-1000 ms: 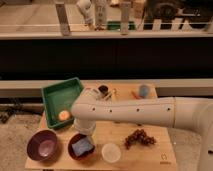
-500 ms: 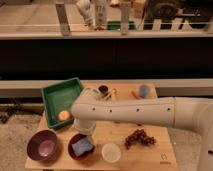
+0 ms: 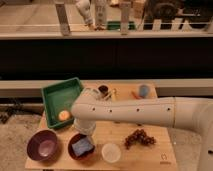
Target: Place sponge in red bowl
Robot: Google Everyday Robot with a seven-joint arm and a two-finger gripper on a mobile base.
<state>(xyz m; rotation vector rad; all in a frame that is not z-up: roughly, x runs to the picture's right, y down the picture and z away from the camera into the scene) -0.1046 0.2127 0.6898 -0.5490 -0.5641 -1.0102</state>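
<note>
The light-blue sponge (image 3: 82, 146) lies inside the dark red bowl (image 3: 72, 150) at the front of the wooden table. My gripper (image 3: 85, 128) hangs just above the bowl's far rim, at the end of the white arm that reaches in from the right. The arm hides the table's middle.
A purple bowl (image 3: 42, 145) sits left of the red bowl and a small whitish bowl (image 3: 111, 152) to its right. A green tray (image 3: 52, 95) with an orange ball (image 3: 63, 115) stands at the back left. Grapes (image 3: 140, 137), a blue cup (image 3: 144, 90) and a dark cup (image 3: 103, 90) are on the right and back.
</note>
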